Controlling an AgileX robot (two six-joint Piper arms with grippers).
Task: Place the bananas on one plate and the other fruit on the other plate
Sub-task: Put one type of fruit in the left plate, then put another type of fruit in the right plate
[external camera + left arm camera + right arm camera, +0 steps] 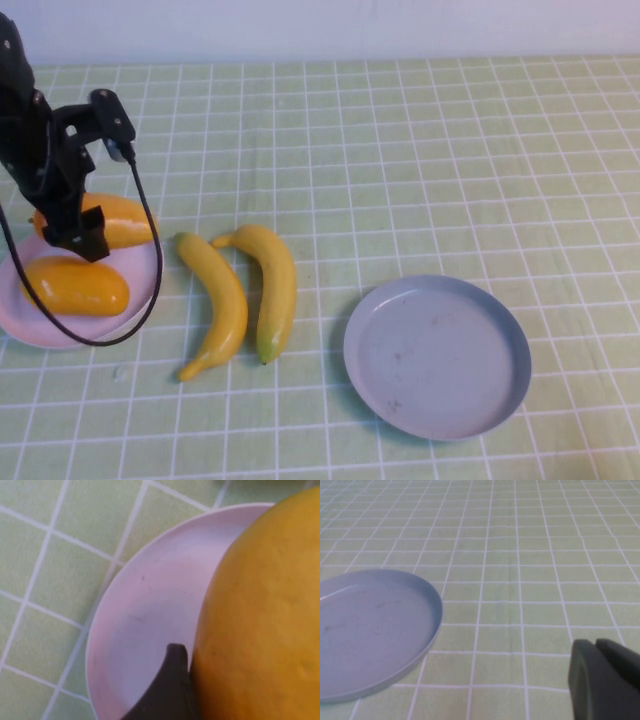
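Two mangoes: yellow-orange mango lies on the pink plate; deeper orange mango rests at the plate's far rim, under the left gripper.
Left gripper: jaws spread wide around the deeper orange mango, at far left.
Step advice: judging it a release, lift straight up so neither finger drags the fruit off the rim.
Bananas: both bananas lie on the table between the plates, side by side.
Grey-blue plate: empty, near right.
Right gripper: closed, hovering right of the grey-blue plate.
View difference: left wrist view shows one finger beside the mango skin; high view shows both fingers.
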